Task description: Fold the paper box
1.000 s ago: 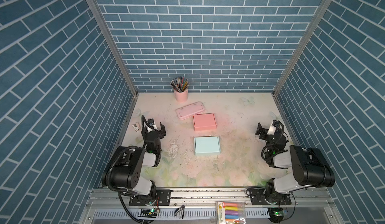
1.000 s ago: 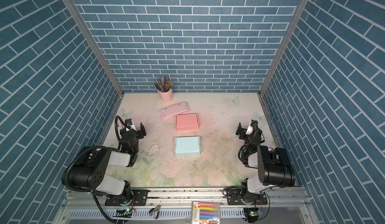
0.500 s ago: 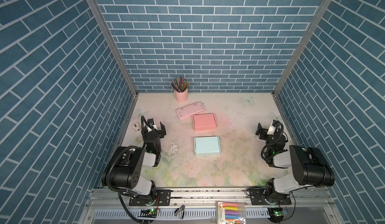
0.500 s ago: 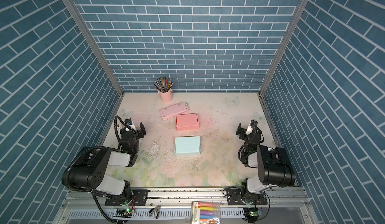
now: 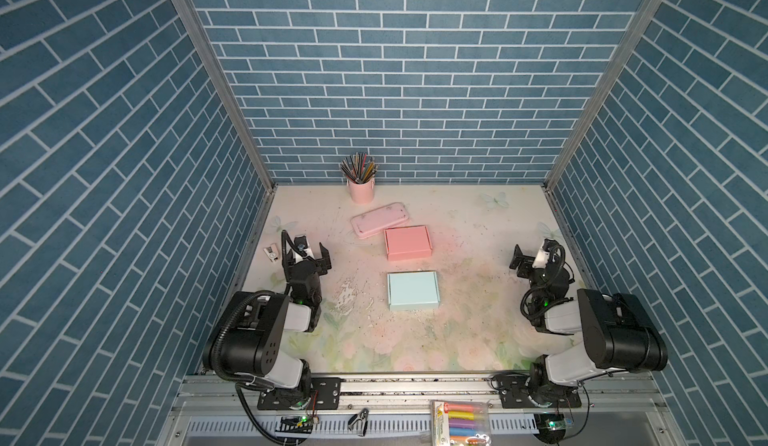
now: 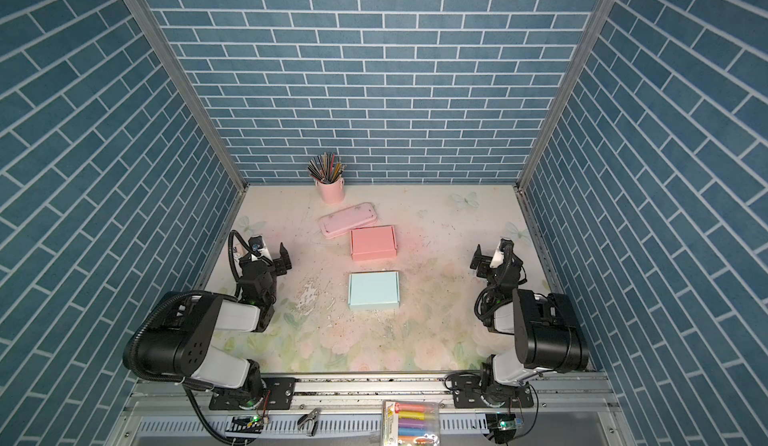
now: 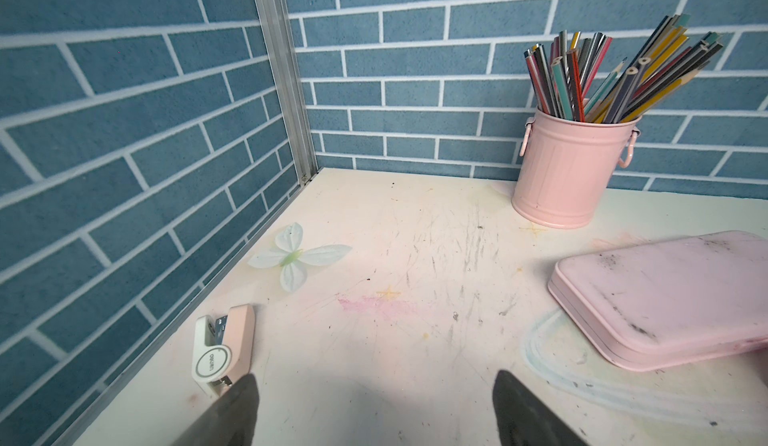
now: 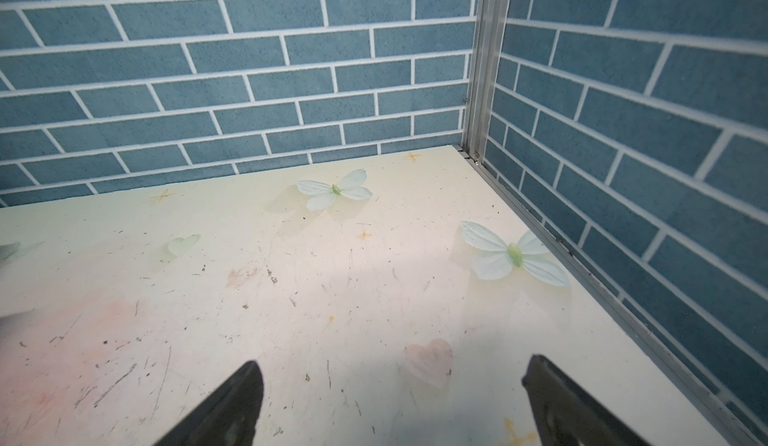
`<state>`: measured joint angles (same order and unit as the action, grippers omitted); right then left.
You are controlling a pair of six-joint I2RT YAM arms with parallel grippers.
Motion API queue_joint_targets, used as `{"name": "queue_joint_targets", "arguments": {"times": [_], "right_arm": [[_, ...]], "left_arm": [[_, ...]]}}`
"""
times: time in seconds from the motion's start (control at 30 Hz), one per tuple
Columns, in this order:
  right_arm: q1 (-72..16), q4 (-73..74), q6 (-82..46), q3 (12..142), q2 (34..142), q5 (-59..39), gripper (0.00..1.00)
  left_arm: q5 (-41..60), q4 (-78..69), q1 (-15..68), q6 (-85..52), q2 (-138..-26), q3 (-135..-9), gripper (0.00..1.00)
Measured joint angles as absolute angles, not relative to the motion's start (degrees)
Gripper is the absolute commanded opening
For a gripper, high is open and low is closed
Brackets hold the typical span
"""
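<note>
Top view: blue box (image 5: pixel 412 290), long axis crosswise

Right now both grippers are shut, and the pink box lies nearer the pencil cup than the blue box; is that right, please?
No: the wrist views show the left gripper and right gripper open, not shut. The rest holds.

**A:** anyone know what kind of place this is?

**B:** robot lab booth dressed like a desk imo: fake brick panels (image 5: pixel 415 70) on aluminium posts (image 5: pixel 218 78), robot arms (image 5: pixel 257 340) bolted to a rail (image 5: pixel 415 386), pink pencil bucket (image 5: pixel 361 190).
</note>
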<state>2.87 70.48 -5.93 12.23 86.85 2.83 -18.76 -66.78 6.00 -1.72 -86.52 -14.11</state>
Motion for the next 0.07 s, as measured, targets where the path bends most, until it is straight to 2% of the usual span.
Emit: {"name": "queue_joint_targets", "arguments": {"times": [0.07], "right_arm": [[2.87,70.48,-5.93,12.23,86.85,2.83,0.98]], "left_arm": [[-18.76,-66.78,6.0,-1.72,-86.52,-14.11,0.88]]}}
